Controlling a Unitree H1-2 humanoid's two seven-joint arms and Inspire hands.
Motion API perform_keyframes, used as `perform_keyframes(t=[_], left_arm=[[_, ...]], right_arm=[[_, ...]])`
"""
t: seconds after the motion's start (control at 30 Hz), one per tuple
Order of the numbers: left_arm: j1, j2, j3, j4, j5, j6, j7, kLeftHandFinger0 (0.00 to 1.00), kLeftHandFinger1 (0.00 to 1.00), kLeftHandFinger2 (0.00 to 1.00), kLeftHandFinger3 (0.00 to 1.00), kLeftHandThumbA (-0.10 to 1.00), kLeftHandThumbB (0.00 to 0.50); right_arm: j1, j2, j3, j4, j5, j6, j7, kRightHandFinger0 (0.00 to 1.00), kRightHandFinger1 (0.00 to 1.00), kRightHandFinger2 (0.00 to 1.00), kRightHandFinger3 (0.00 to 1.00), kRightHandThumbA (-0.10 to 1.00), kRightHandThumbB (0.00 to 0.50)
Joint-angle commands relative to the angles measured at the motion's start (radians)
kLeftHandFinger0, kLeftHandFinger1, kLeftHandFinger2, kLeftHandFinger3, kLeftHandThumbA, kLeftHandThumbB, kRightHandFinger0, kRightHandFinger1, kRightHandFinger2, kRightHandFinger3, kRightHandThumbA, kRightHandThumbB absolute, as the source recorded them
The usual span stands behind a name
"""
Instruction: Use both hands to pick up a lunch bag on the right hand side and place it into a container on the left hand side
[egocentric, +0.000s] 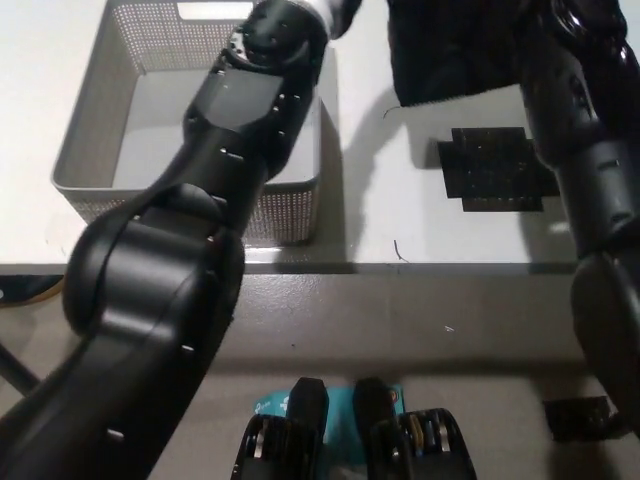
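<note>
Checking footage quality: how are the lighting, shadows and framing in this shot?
Head view: even overhead light, no glare; soft shadows fall on the white table beneath the lifted black lunch bag; the bag is cropped at the top edge; a black arm blocks much of the grey basket.

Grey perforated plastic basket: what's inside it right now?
The grey perforated plastic basket shows only bare floor at its left. A black arm covers its right half, so that part cannot be checked. The black lunch bag is outside it.
</note>
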Motion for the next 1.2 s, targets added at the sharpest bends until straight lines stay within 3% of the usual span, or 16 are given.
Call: perform_keyframes(t=[0.0,0.17,0.23,0.33,0.37,0.63,0.77,0.93,1.0,1.17], left_arm=[[-0.171,0.035,0.065,-0.115,-0.093,-0.015,-0.079,1.00,1.00,1.00,1.00,1.00,0.272],[-0.163,0.089,0.085,-0.171,-0.099,-0.033,-0.094,1.00,1.00,1.00,1.00,1.00,0.227],[-0.159,0.107,0.101,-0.194,-0.120,-0.013,-0.114,1.00,1.00,1.00,1.00,1.00,0.255],[-0.147,0.129,0.106,-0.242,-0.125,-0.004,-0.115,1.00,1.00,1.00,1.00,1.00,0.210],[-0.121,0.144,0.110,-0.321,-0.133,0.037,-0.109,1.00,1.00,1.00,1.00,1.00,0.201],[-0.032,0.186,0.116,-0.526,-0.134,0.107,-0.077,1.00,1.00,1.00,1.00,1.00,0.219],[0.026,0.210,0.134,-0.639,-0.157,0.182,-0.063,1.00,1.00,1.00,1.00,1.00,0.226],[0.102,0.226,0.144,-0.748,-0.159,0.219,-0.040,1.00,1.00,1.00,1.00,1.00,0.211],[0.150,0.229,0.150,-0.789,-0.153,0.246,-0.020,1.00,1.00,1.00,1.00,1.00,0.223],[0.235,0.244,0.144,-0.841,-0.147,0.288,-0.034,1.00,1.00,1.00,1.00,1.00,0.198]], right_arm=[[-0.268,0.061,0.088,0.101,-0.091,-0.067,0.096,1.00,1.00,1.00,1.00,1.00,0.000],[-0.356,0.098,0.114,0.171,-0.107,-0.054,0.078,1.00,1.00,1.00,1.00,1.00,0.022],[-0.385,0.112,0.117,0.196,-0.106,-0.047,0.075,1.00,1.00,1.00,1.00,1.00,0.055],[-0.416,0.131,0.130,0.223,-0.119,-0.052,0.069,1.00,1.00,1.00,1.00,1.00,0.037],[-0.436,0.149,0.139,0.240,-0.127,-0.058,0.066,1.00,1.00,1.00,1.00,1.00,0.045],[-0.484,0.210,0.144,0.272,-0.127,-0.052,0.061,1.00,1.00,1.00,1.00,1.00,0.103],[-0.490,0.246,0.143,0.286,-0.132,-0.071,0.063,1.00,1.00,1.00,1.00,1.00,0.106],[-0.485,0.283,0.150,0.304,-0.148,-0.080,0.069,1.00,1.00,1.00,1.00,1.00,0.108],[-0.464,0.304,0.155,0.314,-0.158,-0.103,0.079,1.00,1.00,1.00,1.00,1.00,0.070],[-0.412,0.331,0.131,0.345,-0.137,-0.135,0.126,1.00,1.00,1.00,1.00,1.00,0.062]])
